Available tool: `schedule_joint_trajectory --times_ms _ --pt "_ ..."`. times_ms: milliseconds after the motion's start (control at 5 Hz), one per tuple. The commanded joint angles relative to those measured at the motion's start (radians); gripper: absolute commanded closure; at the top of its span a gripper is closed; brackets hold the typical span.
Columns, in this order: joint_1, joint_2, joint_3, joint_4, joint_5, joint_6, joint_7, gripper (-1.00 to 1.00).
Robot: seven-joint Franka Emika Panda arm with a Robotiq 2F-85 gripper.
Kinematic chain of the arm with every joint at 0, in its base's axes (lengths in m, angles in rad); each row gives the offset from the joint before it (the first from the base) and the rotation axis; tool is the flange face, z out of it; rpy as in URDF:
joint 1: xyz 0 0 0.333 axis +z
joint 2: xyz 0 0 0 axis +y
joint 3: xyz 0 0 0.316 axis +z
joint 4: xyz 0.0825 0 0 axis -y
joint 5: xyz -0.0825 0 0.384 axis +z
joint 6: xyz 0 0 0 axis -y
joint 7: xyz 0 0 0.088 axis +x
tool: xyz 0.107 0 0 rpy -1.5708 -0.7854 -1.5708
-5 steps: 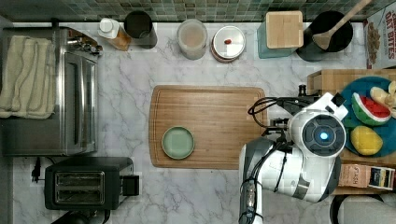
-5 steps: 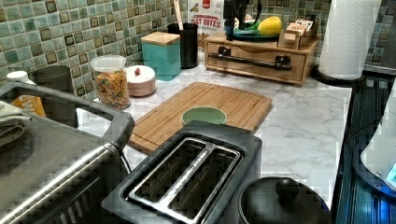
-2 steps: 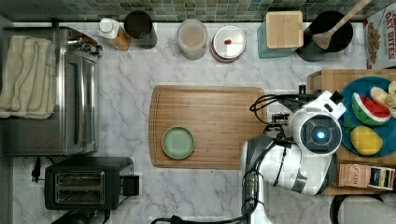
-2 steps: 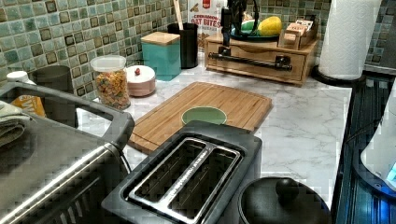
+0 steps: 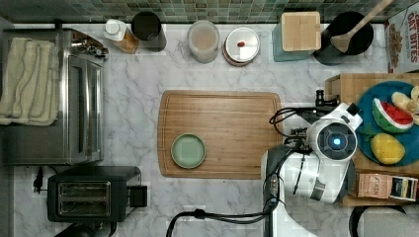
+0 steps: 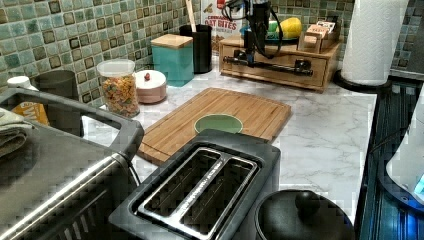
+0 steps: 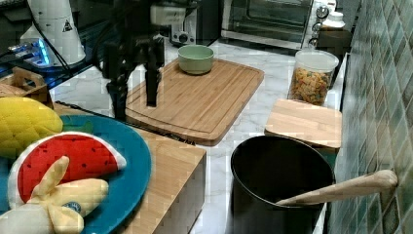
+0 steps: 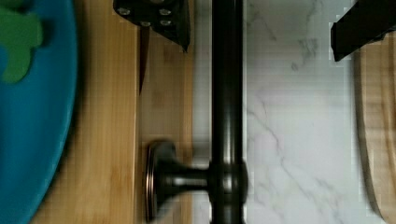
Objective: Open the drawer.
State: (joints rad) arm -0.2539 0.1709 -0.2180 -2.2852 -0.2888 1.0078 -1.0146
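Counter (image 5: pixel 133 108) of marble carries everything, and the cutting board (image 5: pixel 222 131) lies in its middle with a green bowl (image 5: pixel 188 151) on it. At the top view's right stands the wooden box with the drawer (image 6: pixel 280 64), closed as far as I can judge. Its black bar handle (image 8: pixel 227 93) runs along the drawer front, parallel to the board's near edge.

I have the gripper (image 8: pixel 261 28) over this bar. In the wrist view the fingers stand wide apart, one on the drawer side and one over the marble, with the bar between them, and they hold nothing. How low they are I cannot tell well, maybe just above the bar.

I think closing across the bar, then pulling toward the board, is what comes.
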Motion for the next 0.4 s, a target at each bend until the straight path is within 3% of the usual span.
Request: schedule_joint_trajectory --times_ms 200,400 --pt "-0.034 0.066 0.010 -0.022 0.071 0.087 -0.005 -1.00" --pt "-0.025 0.106 0.016 -0.023 0.050 0.183 0.001 -1.00"
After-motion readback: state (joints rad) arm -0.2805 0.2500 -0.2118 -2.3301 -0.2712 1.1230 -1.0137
